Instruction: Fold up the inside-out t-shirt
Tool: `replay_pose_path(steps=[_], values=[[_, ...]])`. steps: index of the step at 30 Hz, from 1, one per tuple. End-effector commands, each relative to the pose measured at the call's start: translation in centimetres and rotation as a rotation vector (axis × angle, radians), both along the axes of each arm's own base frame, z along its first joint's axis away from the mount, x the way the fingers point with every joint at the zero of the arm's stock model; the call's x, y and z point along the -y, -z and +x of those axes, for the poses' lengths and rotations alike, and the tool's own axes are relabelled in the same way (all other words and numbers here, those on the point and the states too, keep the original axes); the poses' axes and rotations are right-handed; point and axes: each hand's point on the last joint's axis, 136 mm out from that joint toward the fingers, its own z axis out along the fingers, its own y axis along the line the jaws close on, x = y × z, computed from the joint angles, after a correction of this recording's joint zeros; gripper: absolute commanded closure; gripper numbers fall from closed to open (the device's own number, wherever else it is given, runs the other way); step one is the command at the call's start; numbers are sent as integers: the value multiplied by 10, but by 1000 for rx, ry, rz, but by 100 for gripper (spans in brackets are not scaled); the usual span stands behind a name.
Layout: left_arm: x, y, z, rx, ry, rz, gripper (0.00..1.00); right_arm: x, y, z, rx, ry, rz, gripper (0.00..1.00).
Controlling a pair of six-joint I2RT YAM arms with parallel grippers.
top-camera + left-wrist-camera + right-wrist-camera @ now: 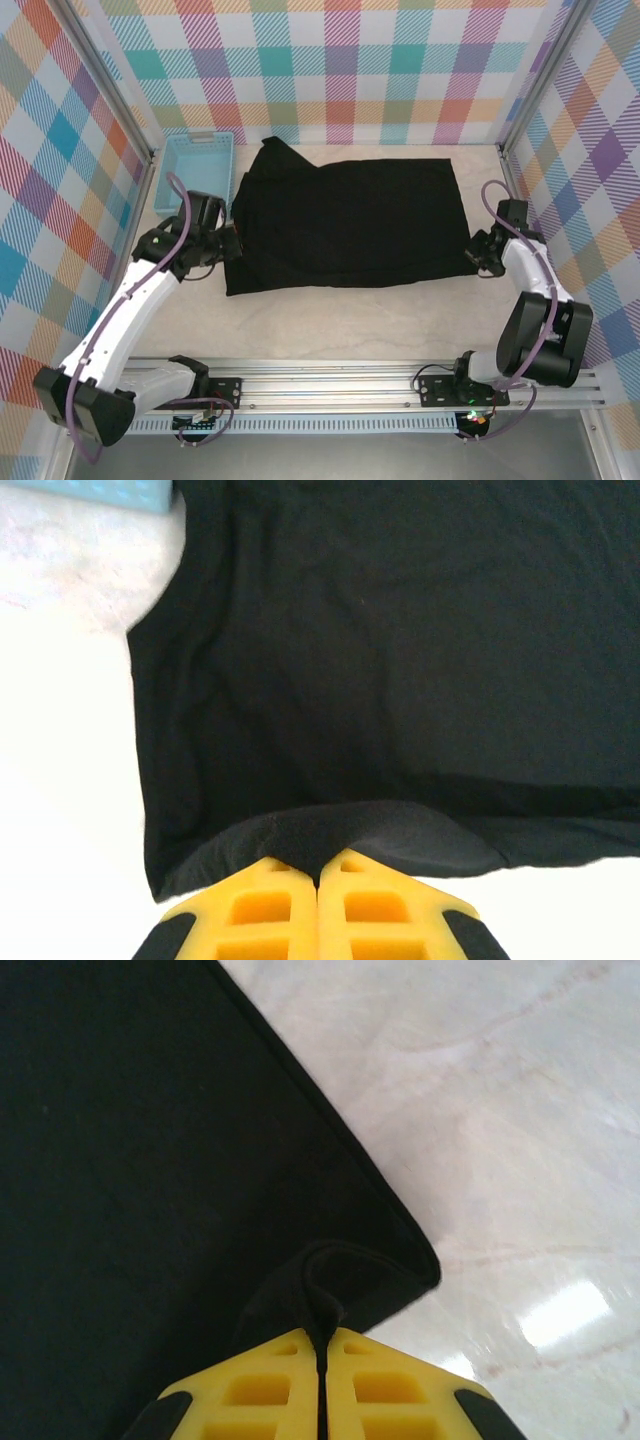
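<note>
Left claw (318, 865), right claw (321, 1338) pinch t-shirt (350, 220) edges; overhead: basket (197, 170) beside it.

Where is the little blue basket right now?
In the top view, the blue basket sits at the far left corner of the table, just left of the black t-shirt and beyond the left hand.

Pale marbled table (330, 320); black t-shirt (350, 225) spread mid-table; light blue basket (195, 175) just beside, far left.
</note>
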Motion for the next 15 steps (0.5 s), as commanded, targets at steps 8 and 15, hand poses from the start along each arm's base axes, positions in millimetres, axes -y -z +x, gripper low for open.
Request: replay_pose_path(steps=[8, 15], values=[[-1, -16, 82, 78, -2, -27, 100, 1, 3, 63, 20, -46, -12, 91], [-3, -12, 107, 83, -34, -67, 100, 5, 10, 78, 6, -51, -30, 92]])
